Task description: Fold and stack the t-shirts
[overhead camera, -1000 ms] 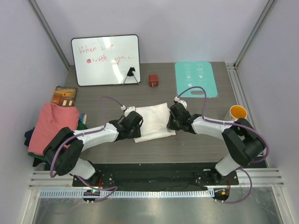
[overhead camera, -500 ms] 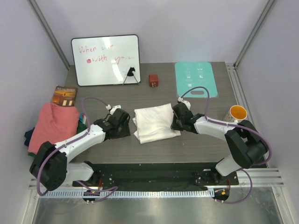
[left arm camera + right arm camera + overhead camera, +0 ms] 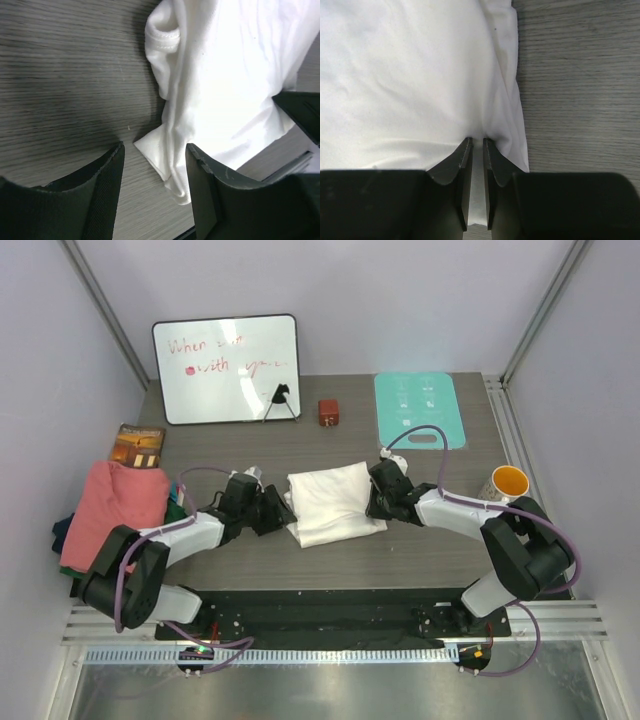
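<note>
- Right gripper (image 3: 476,141) status?
- Clenched on the right edge of the folded white t-shirt (image 3: 335,502), which lies at the middle of the table (image 3: 430,550).
- Left gripper (image 3: 154,147)?
- Released, jaws apart at the shirt's left near corner. Salmon-pink t-shirt (image 3: 110,505) lies heaped at the table's left edge, well apart.

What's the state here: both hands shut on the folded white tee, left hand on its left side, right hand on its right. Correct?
Not quite. The left hand is open: the left wrist view shows its fingers spread at a corner of the white tee, not clamped on it. The right hand is shut on the tee's right side, as you said.
</note>
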Controlling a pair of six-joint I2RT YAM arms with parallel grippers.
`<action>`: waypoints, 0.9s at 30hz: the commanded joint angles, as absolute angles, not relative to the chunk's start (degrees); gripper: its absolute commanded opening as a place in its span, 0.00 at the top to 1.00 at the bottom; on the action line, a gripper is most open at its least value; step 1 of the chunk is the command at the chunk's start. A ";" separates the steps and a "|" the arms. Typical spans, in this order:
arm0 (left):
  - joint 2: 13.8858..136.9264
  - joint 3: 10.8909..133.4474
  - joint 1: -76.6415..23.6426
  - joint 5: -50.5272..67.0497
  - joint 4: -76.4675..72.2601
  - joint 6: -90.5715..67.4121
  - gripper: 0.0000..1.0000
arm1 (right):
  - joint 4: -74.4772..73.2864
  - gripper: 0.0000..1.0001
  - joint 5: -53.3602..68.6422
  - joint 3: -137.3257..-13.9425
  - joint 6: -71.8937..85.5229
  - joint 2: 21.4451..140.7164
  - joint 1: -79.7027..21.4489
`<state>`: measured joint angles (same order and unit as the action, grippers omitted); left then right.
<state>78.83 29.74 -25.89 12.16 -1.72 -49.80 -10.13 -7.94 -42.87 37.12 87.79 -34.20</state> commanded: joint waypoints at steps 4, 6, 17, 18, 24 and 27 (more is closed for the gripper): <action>79.19 25.93 -23.56 17.75 -8.79 -52.12 0.46 | -20.04 0.79 -9.58 -39.90 34.72 92.46 -33.57; 81.03 26.45 -23.55 17.84 -8.09 -51.42 0.46 | -19.86 0.79 -9.23 -40.08 34.80 92.55 -33.57; 97.90 30.14 -24.26 19.16 -18.02 -51.15 0.49 | -19.42 0.80 -7.21 -40.52 34.54 93.08 -33.66; 98.87 30.67 -25.04 18.90 -18.19 -51.07 0.50 | -19.25 0.80 -7.12 -40.52 34.54 93.08 -33.66; 105.02 33.84 -29.08 17.23 -19.59 -51.76 0.51 | -19.42 0.80 -6.59 -40.78 34.37 93.25 -33.57; 107.22 34.89 -31.54 16.97 -20.74 -52.56 0.52 | -19.42 0.80 -6.15 -41.13 34.45 93.25 -33.66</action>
<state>101.23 36.53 -27.99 22.98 -30.11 -54.08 -10.31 -6.26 -43.86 36.12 88.88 -33.87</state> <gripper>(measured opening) 0.479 0.205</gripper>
